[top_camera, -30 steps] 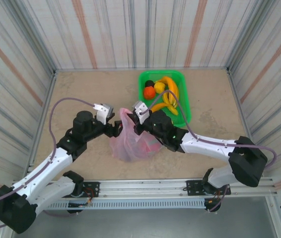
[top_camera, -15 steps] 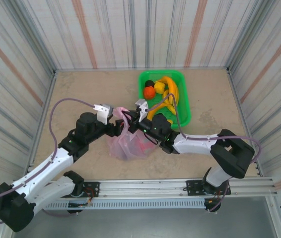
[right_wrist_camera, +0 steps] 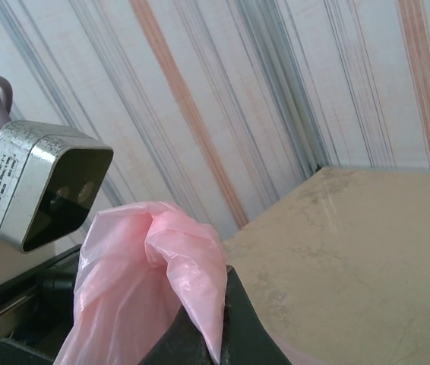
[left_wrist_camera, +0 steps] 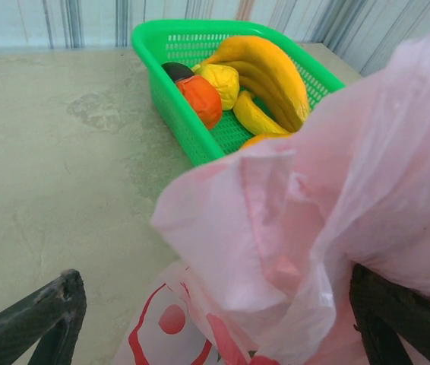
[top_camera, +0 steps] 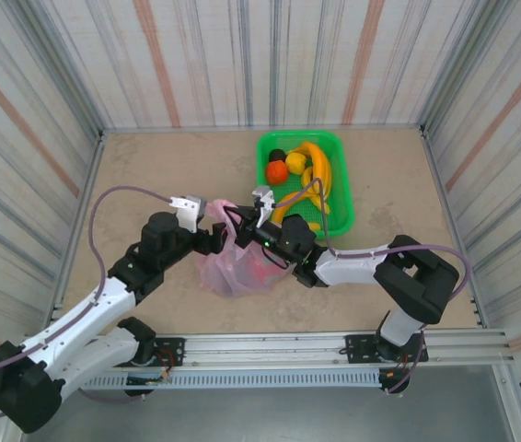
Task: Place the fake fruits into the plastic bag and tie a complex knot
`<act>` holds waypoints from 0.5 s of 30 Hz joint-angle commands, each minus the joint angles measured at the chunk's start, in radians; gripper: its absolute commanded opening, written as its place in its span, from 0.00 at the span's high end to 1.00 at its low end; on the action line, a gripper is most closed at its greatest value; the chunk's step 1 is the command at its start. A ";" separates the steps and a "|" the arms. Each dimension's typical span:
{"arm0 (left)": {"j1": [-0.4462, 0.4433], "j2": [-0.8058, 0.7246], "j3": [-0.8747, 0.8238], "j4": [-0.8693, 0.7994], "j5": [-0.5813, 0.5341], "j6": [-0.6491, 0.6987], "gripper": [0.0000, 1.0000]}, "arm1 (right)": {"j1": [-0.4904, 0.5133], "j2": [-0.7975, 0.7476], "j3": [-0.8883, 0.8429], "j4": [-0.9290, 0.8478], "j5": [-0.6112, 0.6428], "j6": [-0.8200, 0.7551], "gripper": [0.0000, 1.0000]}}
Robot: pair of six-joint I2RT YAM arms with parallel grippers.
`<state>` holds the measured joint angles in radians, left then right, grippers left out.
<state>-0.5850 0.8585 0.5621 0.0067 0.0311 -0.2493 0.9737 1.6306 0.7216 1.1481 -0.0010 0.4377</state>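
The pink plastic bag [top_camera: 231, 267] stands on the table between the two arms, with red prints low on its side [left_wrist_camera: 171, 319]. My right gripper [right_wrist_camera: 216, 334] is shut on a bunched fold of the bag's top [right_wrist_camera: 171, 251], holding it up. My left gripper [left_wrist_camera: 215, 334] is open, its fingers [left_wrist_camera: 44, 315] wide apart on either side of the bag's crumpled upper part [left_wrist_camera: 336, 190]. The fake fruits lie in the green basket [top_camera: 344, 198]: yellow bananas [left_wrist_camera: 268, 72], an orange one [left_wrist_camera: 200, 99], a yellow one [left_wrist_camera: 221, 80] and a dark one [left_wrist_camera: 175, 71].
The green mesh basket [left_wrist_camera: 148, 36] sits just behind and right of the bag, near the back wall. Striped walls enclose the table on three sides. The left wrist camera housing [right_wrist_camera: 40, 182] hangs close beside the bag's raised top. Bare tabletop [top_camera: 159, 170] lies to the left.
The right arm has folded in and shifted its gripper left with the bag's top, drawing the bag upright and narrower. The left gripper's fingers have spread a little wider around it.
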 commanded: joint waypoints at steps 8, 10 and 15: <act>0.061 -0.150 0.077 -0.235 -0.025 0.004 0.01 | 0.013 0.034 -0.018 0.075 -0.029 -0.010 1.00; 0.092 -0.177 0.111 -0.300 -0.009 0.013 0.01 | 0.009 0.034 -0.019 0.080 -0.034 -0.011 1.00; 0.185 -0.230 0.213 -0.446 0.013 0.030 0.01 | 0.000 0.043 -0.024 0.104 -0.052 -0.004 1.00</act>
<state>-0.4362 0.6567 0.7097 -0.3237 0.0238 -0.2394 0.9756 1.6550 0.7128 1.1980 -0.0311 0.4370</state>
